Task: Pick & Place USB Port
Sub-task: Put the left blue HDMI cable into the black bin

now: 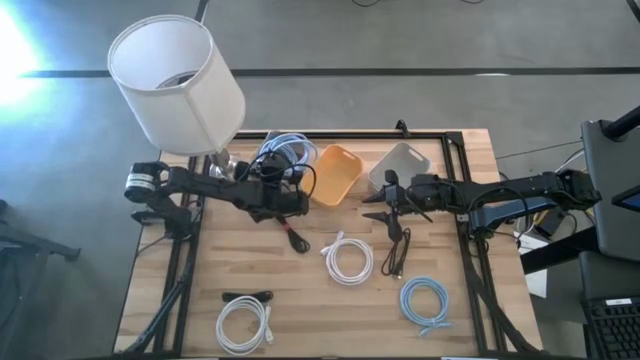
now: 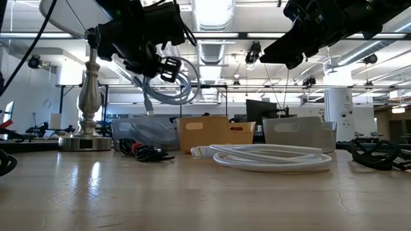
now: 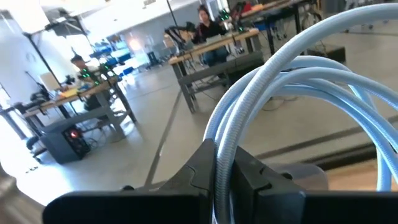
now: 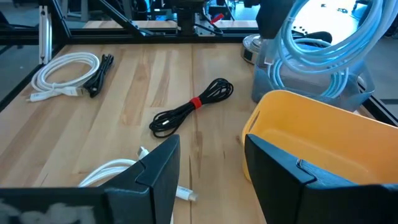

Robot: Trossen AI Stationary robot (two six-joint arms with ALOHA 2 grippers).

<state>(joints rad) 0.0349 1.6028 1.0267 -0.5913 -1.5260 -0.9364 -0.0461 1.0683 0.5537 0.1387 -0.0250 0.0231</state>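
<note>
A coiled pale blue cable [image 1: 287, 153] hangs in my left gripper [image 1: 272, 178], lifted above a clear bin [image 4: 311, 87] at the table's far side, next to the lamp base. The low view shows the coil [image 2: 170, 83] in the air under the left gripper [image 2: 154, 64]. My right gripper [image 1: 385, 207] hovers open, touching nothing, between the orange bin [image 1: 335, 175] and the grey bin [image 1: 400, 165]. In its wrist view the open fingers [image 4: 208, 168] face the orange bin [image 4: 323, 137]. My left gripper is shut on the blue cable, pinching two or three strands of the coil [image 3: 222, 146] side by side between its two fingers [image 3: 199, 168]. The coil is lifted clear of the table and hangs below and ahead of the fingers over the clear bin [image 2: 144, 131].
A black cable with a red tie [image 1: 291, 238], a white coil [image 1: 347, 258], a black cable [image 1: 397, 250], a blue coil [image 1: 425, 303], another white coil [image 1: 243, 325] and a small black cable [image 1: 247, 296] lie on the wood. A lamp [image 1: 175, 85] stands at the far left corner.
</note>
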